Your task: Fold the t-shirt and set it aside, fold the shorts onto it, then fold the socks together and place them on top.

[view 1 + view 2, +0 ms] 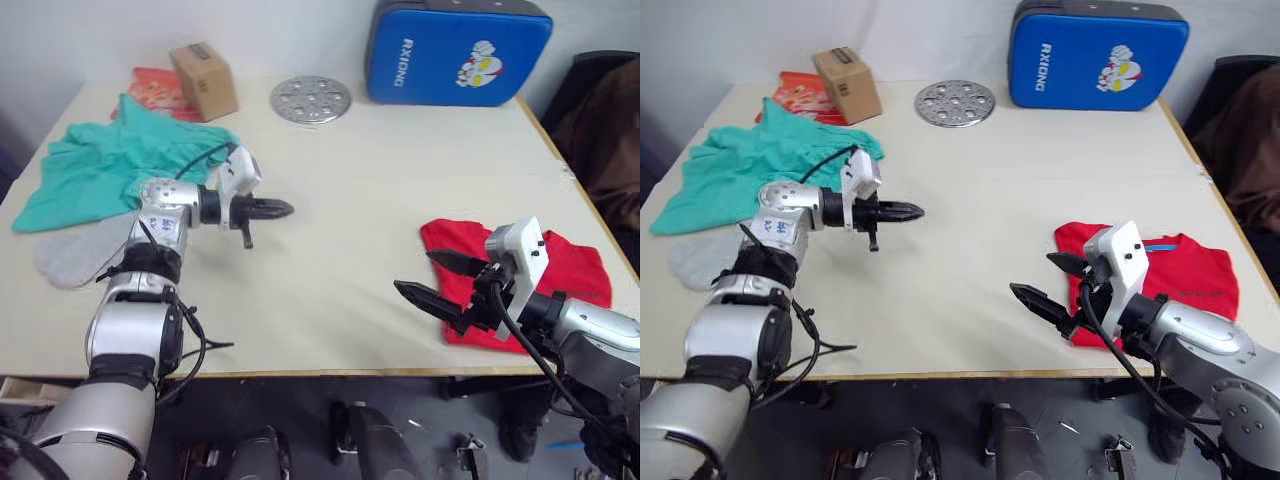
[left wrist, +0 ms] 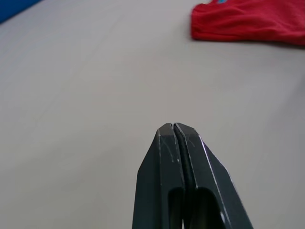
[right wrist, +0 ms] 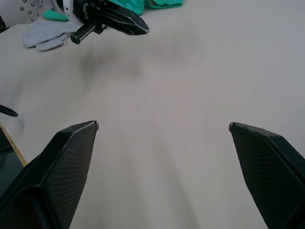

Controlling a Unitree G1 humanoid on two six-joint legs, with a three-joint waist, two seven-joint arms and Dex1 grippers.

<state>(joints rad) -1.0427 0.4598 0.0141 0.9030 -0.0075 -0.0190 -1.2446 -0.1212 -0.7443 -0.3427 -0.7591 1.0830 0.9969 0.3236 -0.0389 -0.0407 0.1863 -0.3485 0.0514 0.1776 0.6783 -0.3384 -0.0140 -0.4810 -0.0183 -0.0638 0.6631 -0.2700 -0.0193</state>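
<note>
First stage judged done: t-shirt folded into a compact red rectangle with a strip of blue collar lining showing, set aside near the table's right edge, at about four o'clock from the centre. Two stages left. Shorts not yet folded, lying loose and crumpled in a wide teal spread at about ten o'clock, well apart from the t-shirt. Socks unpaired with the stack, resting flat and pale grey at about nine o'clock, just beside the shorts' lower edge and partly hidden behind the left arm; impossible to tell whether one lies over the other.

Left gripper pressed together on nothing, fingers meeting tip to tip, hovering over bare tabletop just right of the shorts, pointing toward three o'clock. Right gripper spread wide and empty, hanging just left of the folded t-shirt near the front edge, pointing toward nine o'clock.

Next, likely a reach back to the shorts.

At the far edge, around twelve o'clock: cardboard box, perforated metal disc, blue case.
</note>
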